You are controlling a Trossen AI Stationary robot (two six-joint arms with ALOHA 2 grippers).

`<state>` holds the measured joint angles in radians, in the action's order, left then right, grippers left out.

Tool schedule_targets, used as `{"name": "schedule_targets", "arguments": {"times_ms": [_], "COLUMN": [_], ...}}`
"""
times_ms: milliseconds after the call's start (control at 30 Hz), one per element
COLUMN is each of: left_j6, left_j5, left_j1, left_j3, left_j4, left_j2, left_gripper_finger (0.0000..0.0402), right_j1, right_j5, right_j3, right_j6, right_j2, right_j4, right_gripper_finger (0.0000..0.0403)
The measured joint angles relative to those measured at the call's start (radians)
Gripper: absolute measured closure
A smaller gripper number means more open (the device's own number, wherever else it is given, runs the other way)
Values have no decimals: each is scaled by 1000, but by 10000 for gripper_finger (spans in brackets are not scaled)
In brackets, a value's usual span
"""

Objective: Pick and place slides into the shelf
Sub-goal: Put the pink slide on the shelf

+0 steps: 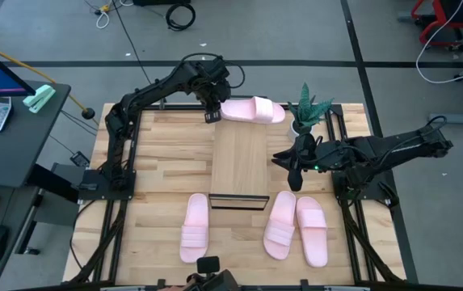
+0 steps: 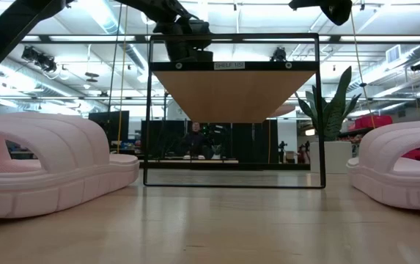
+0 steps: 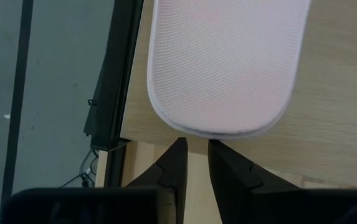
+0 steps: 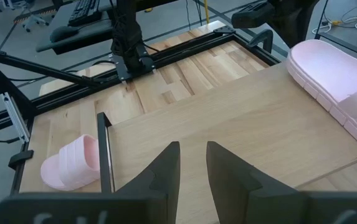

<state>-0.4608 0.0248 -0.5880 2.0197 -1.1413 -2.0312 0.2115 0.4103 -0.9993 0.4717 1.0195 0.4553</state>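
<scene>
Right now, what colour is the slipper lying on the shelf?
Pale pink. The slide on the shelf shows largest in the left wrist view.

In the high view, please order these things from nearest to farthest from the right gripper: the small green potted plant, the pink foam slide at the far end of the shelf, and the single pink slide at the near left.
From the right gripper:
1. Small green potted plant, just beyond it, at the table's far edge.
2. Pale pink foam slide on the far end of the light-wood shelf, by the left gripper.
3. Single pink slide, near left.

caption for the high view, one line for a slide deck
Left gripper beside a pink slide at the shelf's far end; three slides wait on the table.
</scene>
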Motion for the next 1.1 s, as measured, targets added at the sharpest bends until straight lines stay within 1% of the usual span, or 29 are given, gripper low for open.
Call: {"name": "schedule_targets", "arguments": {"times_ms": [200, 433, 533, 733, 867, 1000, 1067, 1100], "left_j6": [13, 36, 40, 93, 208, 269, 283, 290], "left_j5": [0, -16, -21, -22, -18, 64, 145, 210], "left_j1": [-4, -13, -20, -21, -9, 26, 47, 57], "left_j3": [0, 1, 1, 1, 1, 1, 1, 1], "left_j4": [-25, -98, -171, -368, -412, -397, -337, -284], "left_j2": [0, 0, 0, 9, 44, 134, 191, 221], "left_gripper_finger": [318, 304, 301, 304, 316, 334, 343, 347], "right_j1": [0, 0, 0, 0, 0, 1, 1, 1], "right_j5": [0, 0, 0, 0, 0, -9, -20, -24], "right_j3": [0, 0, 0, 0, 0, 0, 0, 0], "right_j6": [0, 0, 3, 26, 27, 46, 53, 55], "right_j2": [0, 0, 0, 0, 0, -2, -6, -6], "right_j4": [0, 0, 0, 0, 0, 3, 12, 17], "right_gripper_finger": [317, 317, 317, 317, 317, 319, 319, 320]}}
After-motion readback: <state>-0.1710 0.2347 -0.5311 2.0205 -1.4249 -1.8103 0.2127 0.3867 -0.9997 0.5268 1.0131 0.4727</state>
